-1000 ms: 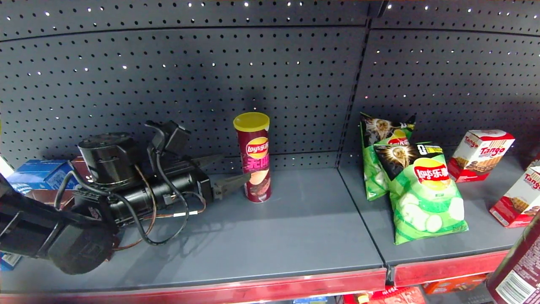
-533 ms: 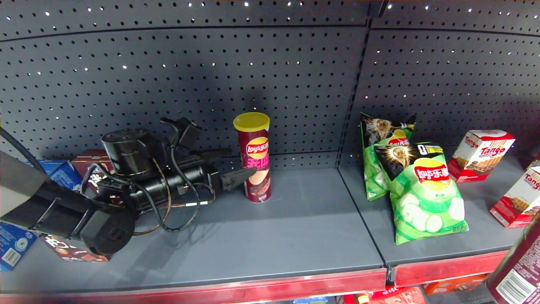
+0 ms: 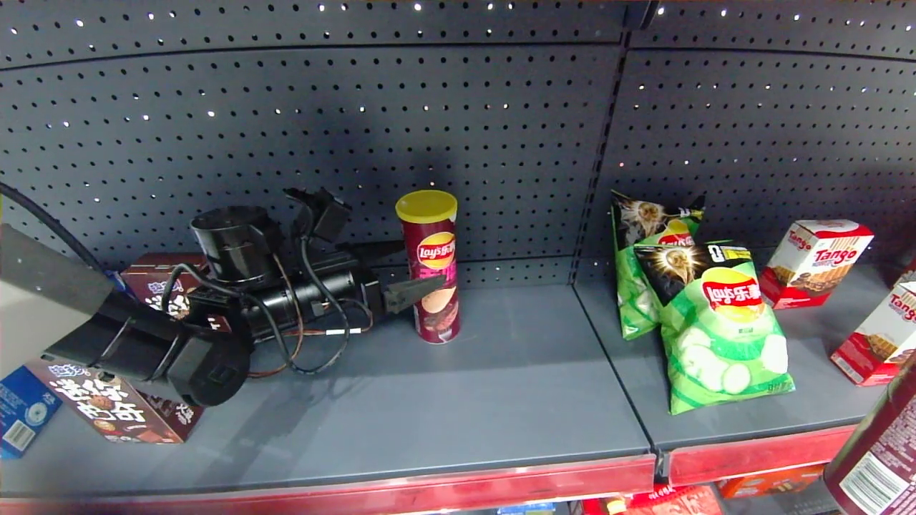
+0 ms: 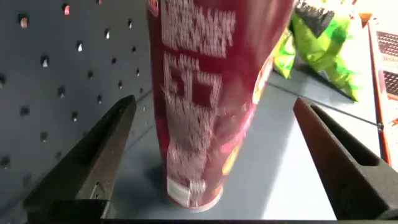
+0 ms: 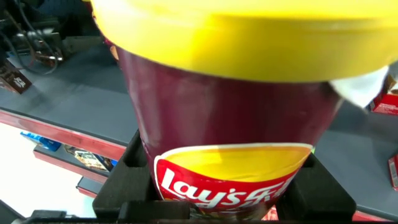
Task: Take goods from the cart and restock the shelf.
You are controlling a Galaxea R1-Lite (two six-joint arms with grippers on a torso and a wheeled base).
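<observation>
My left claw [image 3: 422, 263] wide open, fingers either side of upright chip can [image 3: 435, 247] on shelf [image 3: 501, 400], not touching it. Right claw [image 5: 227, 193] clamped on second can [image 5: 230, 112], yellow lid.

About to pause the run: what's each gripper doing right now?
Left gripper: open, straddling the shelf can without gripping it.
Right gripper: shut on a second can.

Back wall: dark grey pegboard [image 3: 458, 129], bright pinpoints of light in many holes.
Divider: slotted upright [image 3: 598, 164] between two panels.
Furniture: grey shelf [image 3: 501, 400] with a red front strip [image 3: 429, 490].
</observation>
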